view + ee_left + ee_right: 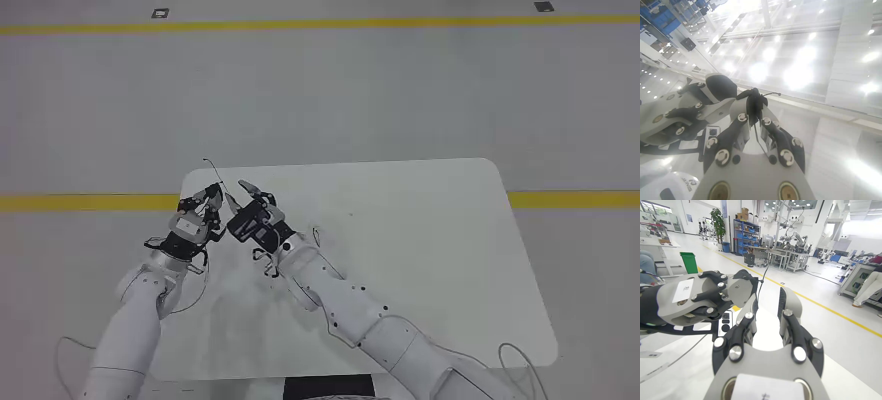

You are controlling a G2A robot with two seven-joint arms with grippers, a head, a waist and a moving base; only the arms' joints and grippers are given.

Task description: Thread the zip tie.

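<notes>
Above the table's (430, 250) far left corner the left gripper (213, 195) and right gripper (250, 192) sit side by side, tips close together. The zip tie (761, 281) is pinched in the left gripper, one end sticking out past the tips.

White rounded-corner table (430, 250), on grey floor (400, 90) with yellow lines (300, 24).

White bench (420, 240) with rounded corners stands on a pale grey floor (400, 100). A far yellow line (300, 23) and a near yellow line (80, 203) cross the floor. In the hall: green bin (688, 262), potted plant (717, 220), blue shelving (746, 237) apparently holding storage boxes.
</notes>
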